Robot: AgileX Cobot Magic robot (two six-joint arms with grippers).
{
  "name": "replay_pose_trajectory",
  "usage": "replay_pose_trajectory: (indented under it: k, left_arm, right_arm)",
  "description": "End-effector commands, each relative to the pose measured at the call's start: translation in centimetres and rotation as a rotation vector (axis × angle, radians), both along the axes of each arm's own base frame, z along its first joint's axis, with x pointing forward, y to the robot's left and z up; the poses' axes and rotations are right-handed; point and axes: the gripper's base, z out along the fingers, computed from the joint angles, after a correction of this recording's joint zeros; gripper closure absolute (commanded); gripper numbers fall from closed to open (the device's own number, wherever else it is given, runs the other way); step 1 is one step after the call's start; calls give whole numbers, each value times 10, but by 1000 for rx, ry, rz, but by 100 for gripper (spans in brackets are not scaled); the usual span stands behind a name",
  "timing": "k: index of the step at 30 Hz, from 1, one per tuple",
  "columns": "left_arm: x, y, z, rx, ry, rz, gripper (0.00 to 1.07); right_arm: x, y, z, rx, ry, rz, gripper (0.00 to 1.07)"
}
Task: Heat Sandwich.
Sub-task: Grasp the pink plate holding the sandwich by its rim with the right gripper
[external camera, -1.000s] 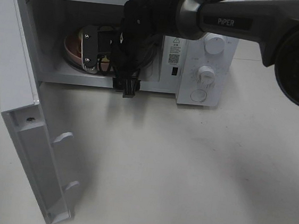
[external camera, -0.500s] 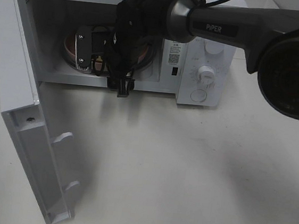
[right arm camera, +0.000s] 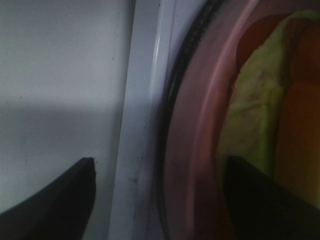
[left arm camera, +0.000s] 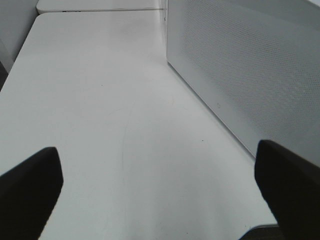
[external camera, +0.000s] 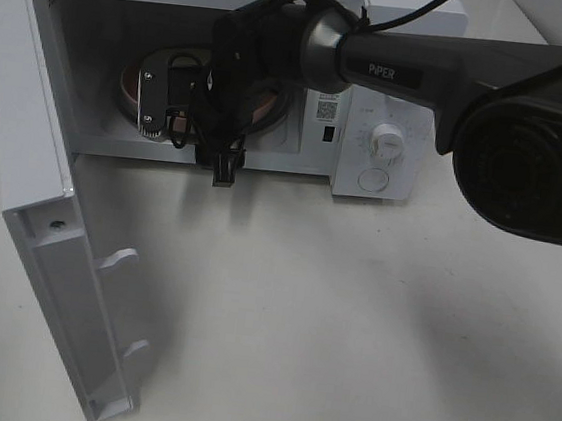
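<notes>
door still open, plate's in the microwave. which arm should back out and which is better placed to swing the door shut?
Left. The right gripper is inside the microwave over the plate and must back out. The left gripper hangs open beside the door, probably nearer to it.

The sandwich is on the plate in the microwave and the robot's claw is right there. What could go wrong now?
The right gripper straddles the plate rim; pulling out carelessly could drag the plate or tip the sandwich. The arm fills the microwave opening and might bump its frame. The open door could get knocked.
</notes>
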Motion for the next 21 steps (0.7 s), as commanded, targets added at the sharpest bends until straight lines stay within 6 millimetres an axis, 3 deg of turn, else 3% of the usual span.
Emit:
replay_pose_trajectory:
  k: [1,2,3,4,6,21]
  left_arm:
    - [-1,1,0,2,-17,9,6]
    - [-1,1,0,2,-17,9,6]
    - [-1,1,0,2,-17,9,6]
    - [-1,1,0,2,-17,10,6]
    - [-1,1,0,2,-17,10,6]
    - [-1,1,0,2,-17,10,6]
  right_arm:
    - [-2,2,0,18,21,-21,57]
    - [-2,2,0,19,24,-23,66]
    - [-2,2,0,19,24,-23,66]
    - [-3,1,-1,16,35,-27,85]
    - [-4,1,-2,13,48,-31,106]
    - [-6,0,6,15,71,-3,107]
